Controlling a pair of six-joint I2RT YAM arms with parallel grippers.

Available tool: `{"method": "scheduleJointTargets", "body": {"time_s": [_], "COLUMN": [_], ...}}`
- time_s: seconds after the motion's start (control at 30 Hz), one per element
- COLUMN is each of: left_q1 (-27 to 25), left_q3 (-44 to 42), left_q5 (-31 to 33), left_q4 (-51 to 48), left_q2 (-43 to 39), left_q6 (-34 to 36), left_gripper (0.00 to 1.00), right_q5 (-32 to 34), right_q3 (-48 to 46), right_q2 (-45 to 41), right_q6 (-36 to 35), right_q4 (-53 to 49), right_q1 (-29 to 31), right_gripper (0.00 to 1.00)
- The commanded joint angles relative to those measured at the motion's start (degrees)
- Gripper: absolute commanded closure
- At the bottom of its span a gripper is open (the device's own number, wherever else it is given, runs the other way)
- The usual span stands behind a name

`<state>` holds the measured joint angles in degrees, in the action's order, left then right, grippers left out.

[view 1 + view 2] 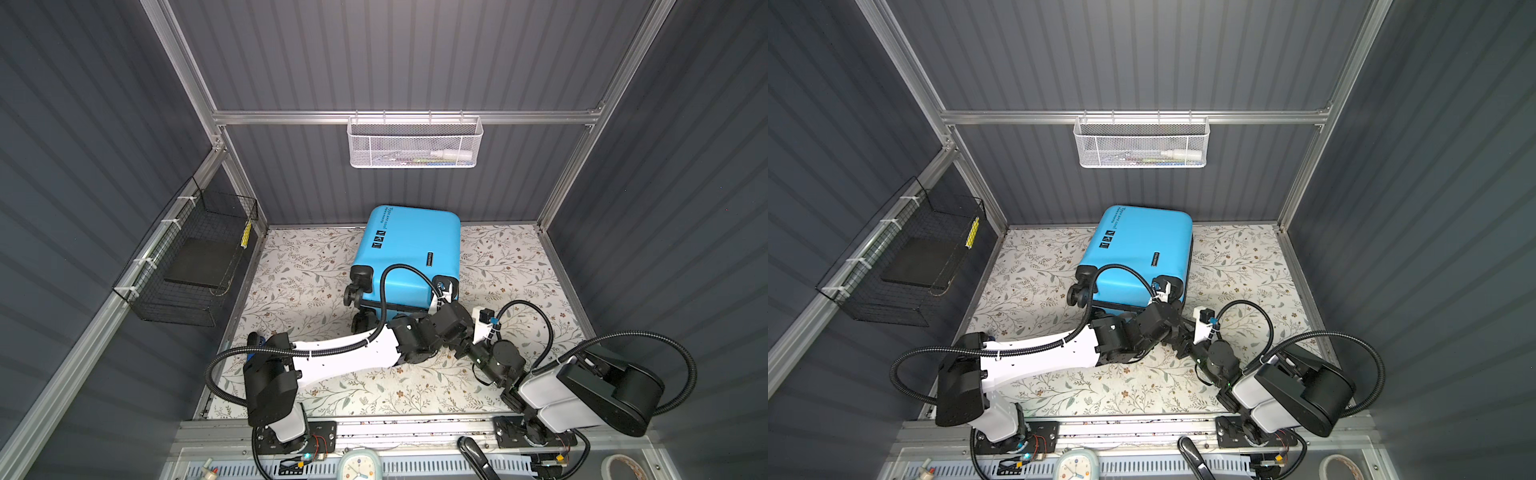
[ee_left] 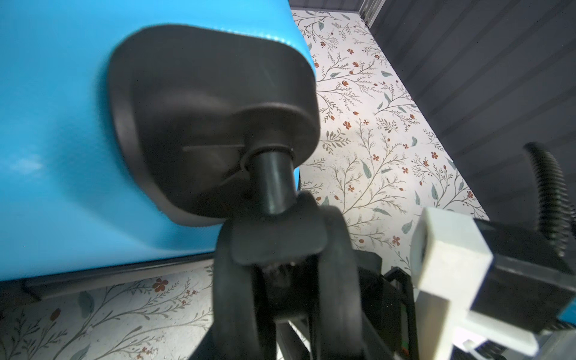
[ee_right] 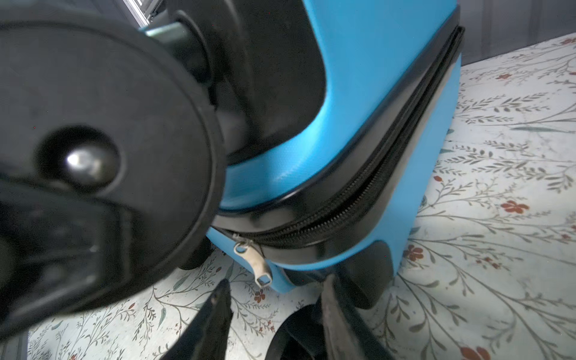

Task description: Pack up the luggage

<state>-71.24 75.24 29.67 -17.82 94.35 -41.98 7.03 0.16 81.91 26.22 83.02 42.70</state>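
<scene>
Suitcase point(image 1: 409, 249) lies flat at the tabletop point(image 1: 299, 270) rear, wheels toward the arms. Left hand point(image 1: 444, 291) clamps a wheel point(image 3: 103, 149), likely as a brace. Right hand point(image 3: 274, 311) is spread. Zipper pull point(image 3: 252, 261) hangs free just beyond its tips.

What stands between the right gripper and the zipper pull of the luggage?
Nothing visible. The right gripper is open and the zipper pull of the luggage hangs free just past its fingertips; a black wheel is beside, not between.
</scene>
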Motion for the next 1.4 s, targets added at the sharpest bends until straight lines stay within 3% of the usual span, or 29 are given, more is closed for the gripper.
{"method": "scheduleJointTargets", "body": {"time_s": [0.0, 0.47, 0.77, 1.17, 1.37], "left_q1": [-0.7, -0.6, -0.7, -0.6, -0.7], "left_q3": [4.1, 4.3, 4.0, 3.9, 3.9], "left_q5": [-1.2, -0.4, -0.3, 0.0, 0.1], "left_q4": [14.3, 14.5, 15.1, 15.0, 15.0], "left_q2": [-5.2, -4.6, -4.5, -4.6, -4.5], "left_q6": [5.6, 4.5, 3.9, 3.6, 3.5], "left_gripper": [1.0, 1.0, 1.0, 1.0, 1.0], "right_q5": [-1.1, 13.2, 20.8, 23.9, 23.8], "right_q3": [-2.1, 3.4, 7.2, 10.7, 11.0], "right_q2": [1.0, 5.7, 8.3, 12.3, 11.9], "right_q6": [-1.7, -4.8, -6.9, -7.6, -8.8], "right_q4": [1.6, 1.7, 1.7, 1.8, 1.8], "right_q1": [0.4, 7.7, 9.8, 10.3, 10.9], "right_gripper": [0.5, 0.44, 0.47, 0.54, 0.62]}}
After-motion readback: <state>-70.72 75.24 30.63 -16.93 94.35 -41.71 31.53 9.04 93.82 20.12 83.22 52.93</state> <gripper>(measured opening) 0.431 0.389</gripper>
